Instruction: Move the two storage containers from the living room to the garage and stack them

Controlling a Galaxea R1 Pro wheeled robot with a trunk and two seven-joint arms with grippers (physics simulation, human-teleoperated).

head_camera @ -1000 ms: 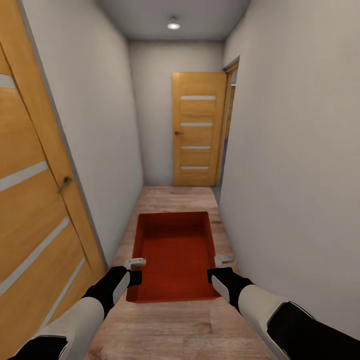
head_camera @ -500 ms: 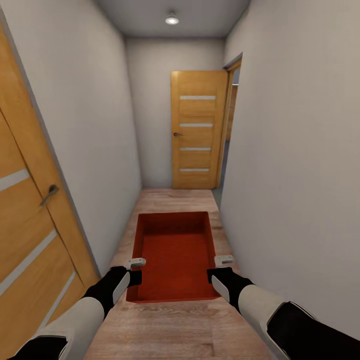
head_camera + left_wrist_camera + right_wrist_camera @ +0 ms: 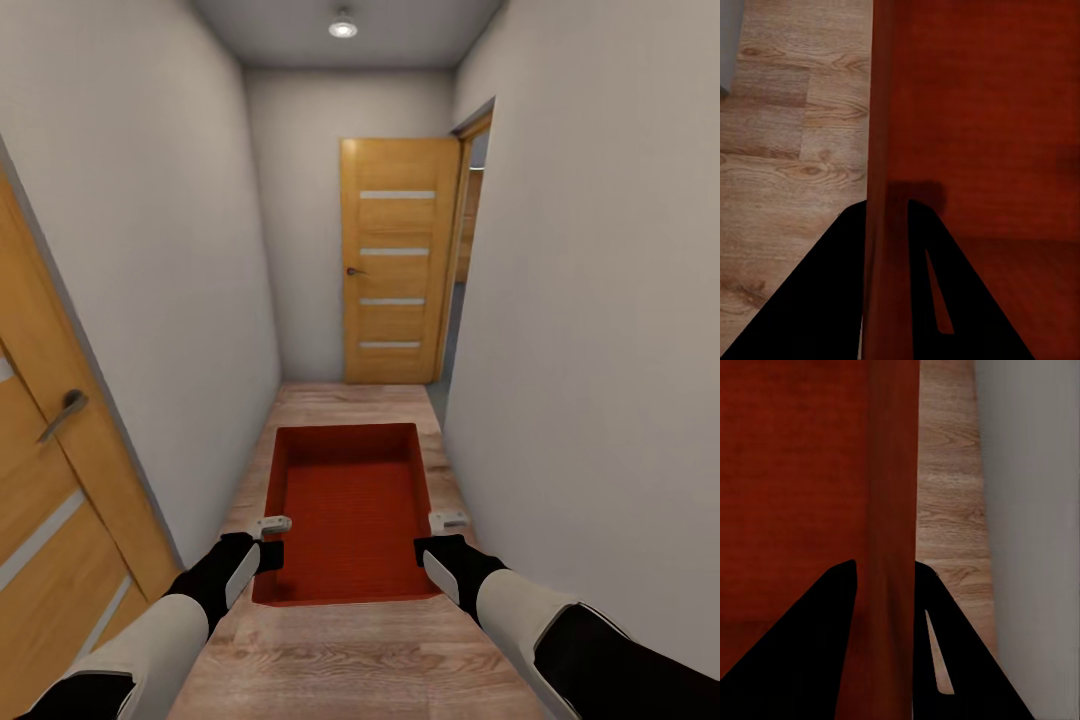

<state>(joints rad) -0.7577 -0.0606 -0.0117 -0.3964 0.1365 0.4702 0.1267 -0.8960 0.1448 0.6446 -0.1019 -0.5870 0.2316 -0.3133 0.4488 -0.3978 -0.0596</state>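
One orange-red open-topped storage container (image 3: 345, 500) hangs level in front of me above the wood-plank floor. My left gripper (image 3: 268, 545) is shut on its left wall and my right gripper (image 3: 432, 545) is shut on its right wall. In the left wrist view the left gripper (image 3: 886, 206) straddles the thin wall, with the container's inside (image 3: 1005, 112) beside it. The right wrist view has the right gripper (image 3: 885, 562) clamped the same way over the container (image 3: 795, 472). The second container and the garage are out of view.
I am in a narrow corridor with pale walls close on both sides. A wooden door (image 3: 395, 260) stands ajar at the far end beside a doorway (image 3: 470, 250) in the right wall. Another wooden door (image 3: 50, 470) is close on my left.
The whole view has advanced down the corridor: the left door has slid toward the picture's edge and the far door looks slightly nearer. The container and both grippers hold the same pose.
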